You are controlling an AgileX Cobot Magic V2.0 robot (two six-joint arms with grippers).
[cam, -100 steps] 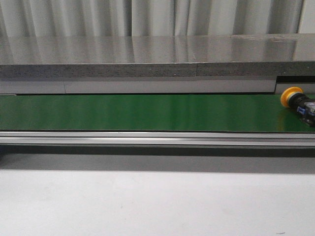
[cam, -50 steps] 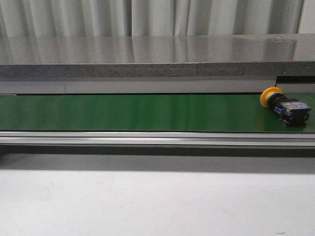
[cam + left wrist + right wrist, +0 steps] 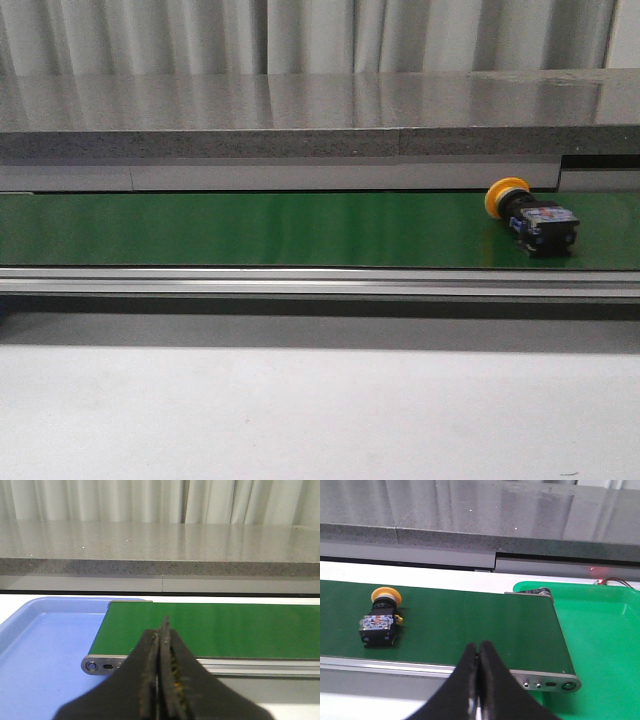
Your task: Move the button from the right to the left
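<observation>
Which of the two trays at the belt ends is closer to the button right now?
The green tray, off the belt's right end. The button lies near that end; the blue tray sits at the far left end.

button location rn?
Front view: the button lies on its side on the green belt, right part, short of the belt's right end.

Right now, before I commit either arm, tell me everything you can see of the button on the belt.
The button is a small push-button switch lying on its side on the green conveyor belt, toward the belt's right end in the front view. It has a round yellow mushroom cap, a black collar and a blocky black body, plastic by the look of it, with a small red-and-blue label facing up. The cap points away from the robot. Only the belt touches it; neither gripper is near.
</observation>
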